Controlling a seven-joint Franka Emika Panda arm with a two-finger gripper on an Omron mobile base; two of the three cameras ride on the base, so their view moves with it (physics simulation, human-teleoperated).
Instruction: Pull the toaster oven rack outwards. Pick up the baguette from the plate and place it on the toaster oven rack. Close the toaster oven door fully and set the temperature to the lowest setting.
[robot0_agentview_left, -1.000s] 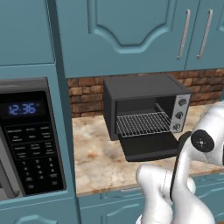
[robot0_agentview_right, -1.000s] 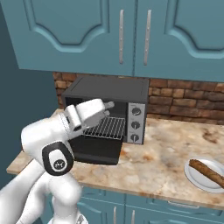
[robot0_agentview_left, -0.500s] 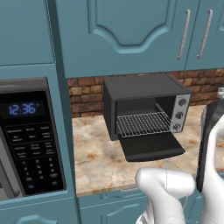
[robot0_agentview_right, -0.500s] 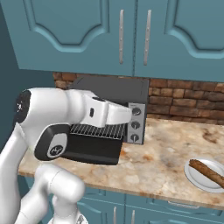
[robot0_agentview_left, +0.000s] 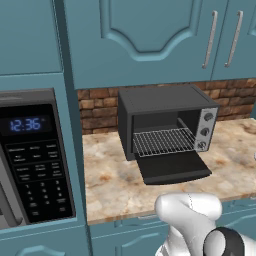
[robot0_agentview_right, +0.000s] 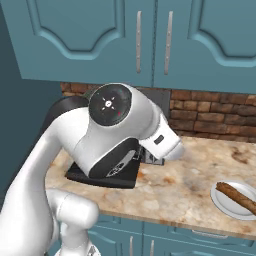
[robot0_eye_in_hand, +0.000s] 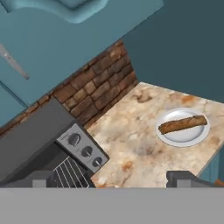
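Observation:
The toaster oven (robot0_agentview_left: 167, 107) stands on the counter against the brick wall, with three knobs (robot0_agentview_left: 205, 131) on its silver right panel. Its door (robot0_agentview_left: 172, 169) lies folded down and open. The wire rack (robot0_agentview_left: 162, 141) sits level at the mouth of the cavity, above the door. In the hand view the baguette (robot0_eye_in_hand: 182, 124) lies on a white plate (robot0_eye_in_hand: 183, 138) to the right of the oven (robot0_eye_in_hand: 30, 131). My gripper (robot0_eye_in_hand: 113, 178) hangs high over the counter between oven and plate, open, with nothing between its fingertips (robot0_eye_in_hand: 183, 176). In the right base view the baguette (robot0_agentview_right: 239, 196) rests on the plate (robot0_agentview_right: 222, 201) at the right edge.
A black microwave (robot0_agentview_left: 35, 165) with blue clock digits is built in at the left. Blue wall cabinets (robot0_agentview_left: 165, 35) hang above the oven. My arm (robot0_agentview_right: 110, 135) covers most of the oven in the right base view. Marbled counter (robot0_eye_in_hand: 135, 135) lies between oven and plate.
The arm has swung from in front of the oven toward the right, leaving the upper part of the left base view and bulking up in the right base view. The gripper stays open.

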